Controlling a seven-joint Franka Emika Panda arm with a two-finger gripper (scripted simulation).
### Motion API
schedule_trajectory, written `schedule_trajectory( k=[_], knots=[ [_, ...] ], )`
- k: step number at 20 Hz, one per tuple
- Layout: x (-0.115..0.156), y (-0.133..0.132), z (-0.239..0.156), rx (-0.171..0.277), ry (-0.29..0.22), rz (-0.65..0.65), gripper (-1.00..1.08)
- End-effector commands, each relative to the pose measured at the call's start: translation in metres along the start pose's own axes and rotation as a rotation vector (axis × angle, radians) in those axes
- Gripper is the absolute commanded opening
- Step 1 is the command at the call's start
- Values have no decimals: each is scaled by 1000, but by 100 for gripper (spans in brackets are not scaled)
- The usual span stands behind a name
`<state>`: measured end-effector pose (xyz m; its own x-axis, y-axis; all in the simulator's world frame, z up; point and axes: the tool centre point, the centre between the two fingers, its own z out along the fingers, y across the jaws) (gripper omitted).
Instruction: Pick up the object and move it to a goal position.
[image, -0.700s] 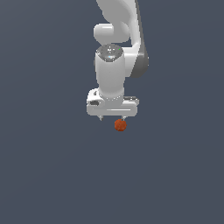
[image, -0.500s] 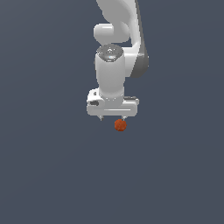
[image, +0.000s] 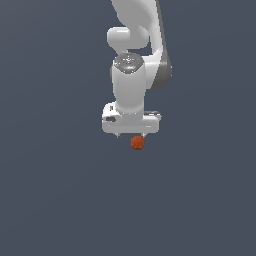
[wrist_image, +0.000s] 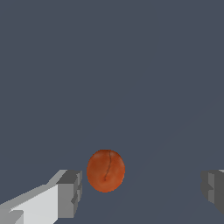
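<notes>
The object is a small orange-red ball (image: 137, 143) with a mottled surface, lying on the flat dark grey surface. My white gripper (image: 131, 136) hangs straight down right above it, and only the short fingertips (image: 118, 135) show under the hand. In the wrist view the ball (wrist_image: 106, 170) lies between the two grey finger pads (wrist_image: 70, 192), close to one pad and far from the other. The gripper (wrist_image: 142, 192) is open wide and touches nothing.
The white arm (image: 131, 85) rises from the gripper to the top of the exterior view. The dark grey ground (image: 55, 190) shows no other objects and no visible goal marker.
</notes>
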<state>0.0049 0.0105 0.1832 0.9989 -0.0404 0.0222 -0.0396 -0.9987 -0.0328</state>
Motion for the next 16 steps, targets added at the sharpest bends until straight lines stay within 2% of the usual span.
schedule_trajectory(
  k=[1, 8, 16],
  knots=[
    [0, 0, 0, 0, 0, 2, 100],
    [-2, 0, 3, -3, -1, -45, 100],
    [-7, -2, 13, -10, -6, -181, 100]
  ],
)
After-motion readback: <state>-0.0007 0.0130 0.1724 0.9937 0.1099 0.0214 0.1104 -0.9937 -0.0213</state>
